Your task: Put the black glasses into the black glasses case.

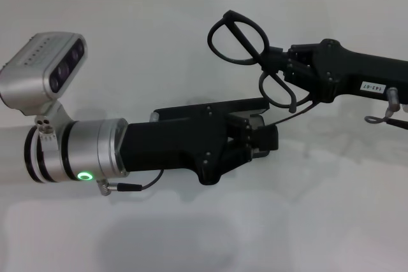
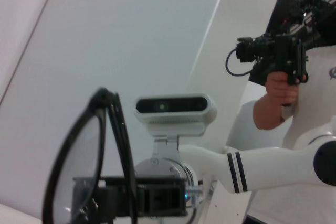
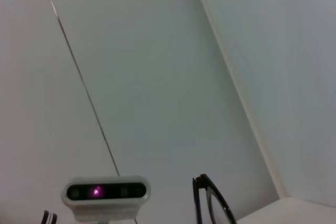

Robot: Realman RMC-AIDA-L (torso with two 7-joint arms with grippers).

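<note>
Currently: black glasses (image 1: 252, 55) aloft over the white bench (image 1: 159, 49), one temple folded, pinched at the bridge by the right gripper (image 1: 275, 68) — jaws closed on the frame. Lenses turned upward, one ring up and away, the other low beside the jaws. Left gripper (image 1: 255, 141) level just beneath and near, reaching in from the left — jaws shut on the tip of the other temple, lid edge of the black glasses case showing above the arm. Left wrist view: glasses (image 2: 89, 161) edge-on, close.
</note>
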